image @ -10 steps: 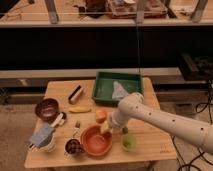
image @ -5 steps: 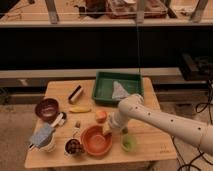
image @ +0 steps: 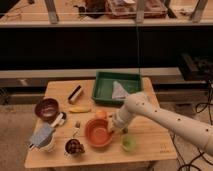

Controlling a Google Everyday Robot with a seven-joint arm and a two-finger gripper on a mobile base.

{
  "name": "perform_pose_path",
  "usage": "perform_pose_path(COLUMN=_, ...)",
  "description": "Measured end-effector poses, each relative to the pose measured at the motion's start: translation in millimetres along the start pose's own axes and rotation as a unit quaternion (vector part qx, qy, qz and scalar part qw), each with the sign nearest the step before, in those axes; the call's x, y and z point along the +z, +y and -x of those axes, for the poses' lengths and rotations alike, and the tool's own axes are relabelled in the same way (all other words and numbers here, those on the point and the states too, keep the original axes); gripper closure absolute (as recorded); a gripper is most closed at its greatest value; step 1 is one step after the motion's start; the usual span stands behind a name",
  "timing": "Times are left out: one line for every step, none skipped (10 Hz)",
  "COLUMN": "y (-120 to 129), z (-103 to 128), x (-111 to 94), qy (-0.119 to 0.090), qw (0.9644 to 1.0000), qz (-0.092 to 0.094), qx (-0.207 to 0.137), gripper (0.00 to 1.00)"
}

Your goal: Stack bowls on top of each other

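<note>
The wide orange bowl (image: 98,132) sits on the wooden table (image: 150,145) near the front middle. The dark maroon bowl (image: 46,108) sits apart at the table's left side. My gripper (image: 112,127) is at the end of the white arm (image: 165,117) that reaches in from the right. It is low over the table at the orange bowl's right rim.
A green tray (image: 106,87) with crumpled paper (image: 119,91) is at the back. A light-green cup (image: 128,144) stands right of the orange bowl. An orange fruit (image: 101,114), a banana (image: 79,109), a dark cup (image: 73,147) and a white container with a grey cloth (image: 44,138) are around.
The arm has hardly shifted, keeping the gripper at the orange bowl's right rim. The orange bowl has moved slightly back and right.
</note>
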Motion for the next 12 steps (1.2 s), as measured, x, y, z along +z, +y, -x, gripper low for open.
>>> perform_pose_path(y=-1, z=-3, x=-20, qy=-0.001, qw=0.9998, qz=-0.011, qx=0.019, gripper=1.00)
perform_pose_path(y=-2, z=-7, x=-42, qy=0.001, qw=0.9993, qz=-0.018, qx=0.034, gripper=1.00)
perform_pose_path(y=-7, z=-11, x=-64, qy=0.003, qw=0.9985, qz=-0.019, qx=0.051, gripper=1.00)
perform_pose_path(y=-16, z=-24, x=-92, qy=0.005, qw=0.9968, qz=-0.020, qx=0.077, gripper=1.00)
perform_pose_path(y=-24, z=-40, x=-109, qy=0.005, qw=0.9947, qz=-0.016, qx=0.102, gripper=1.00)
perform_pose_path(y=-34, z=-59, x=-117, qy=0.005, qw=0.9924, qz=-0.015, qx=0.122, gripper=1.00)
perform_pose_path(y=-47, z=-77, x=-119, qy=0.007, qw=0.9898, qz=-0.015, qx=0.142, gripper=1.00)
perform_pose_path(y=-61, z=-89, x=-114, qy=0.009, qw=0.9872, qz=-0.017, qx=0.159, gripper=1.00)
perform_pose_path(y=-76, z=-96, x=-109, qy=0.015, qw=0.9841, qz=-0.022, qx=0.176, gripper=1.00)
perform_pose_path(y=-104, z=-102, x=-99, qy=0.031, qw=0.9766, qz=-0.040, qx=0.209, gripper=1.00)
perform_pose_path(y=-126, z=-103, x=-91, qy=0.045, qw=0.9695, qz=-0.062, qx=0.233, gripper=1.00)
perform_pose_path(y=-141, z=-103, x=-88, qy=0.052, qw=0.9648, qz=-0.077, qx=0.246, gripper=1.00)
